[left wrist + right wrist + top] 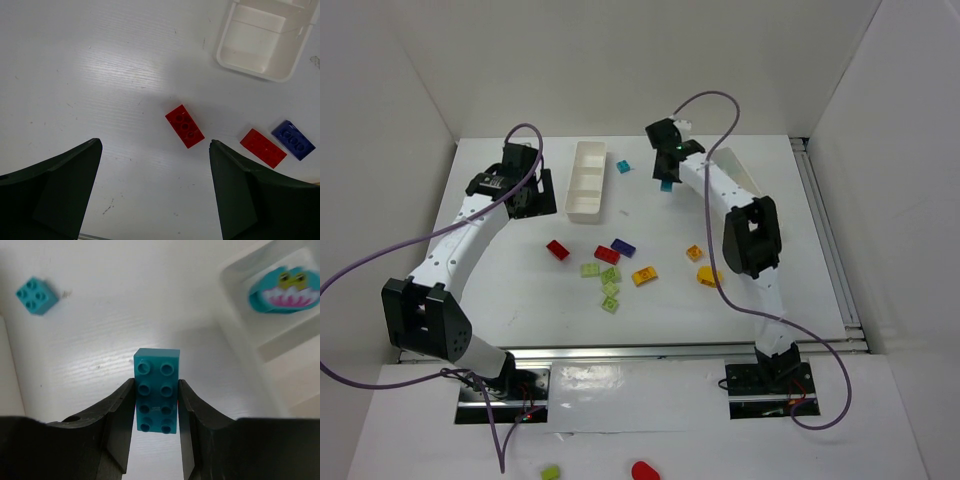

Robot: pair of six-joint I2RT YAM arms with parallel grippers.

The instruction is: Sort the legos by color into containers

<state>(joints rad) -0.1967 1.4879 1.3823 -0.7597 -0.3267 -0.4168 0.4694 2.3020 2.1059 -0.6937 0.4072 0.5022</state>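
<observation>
Toothy cyan piece (284, 289) in tray (241, 310), right-wrist only

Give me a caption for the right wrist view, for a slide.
Right gripper clamps a cyan eight-stud brick over the table; a smaller cyan brick lies apart, a white tray nearby.

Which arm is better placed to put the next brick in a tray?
Right. The right end effector grips a cyan brick beside a tray that holds a cyan toy. The left end effector is open and empty above a red brick.
</observation>
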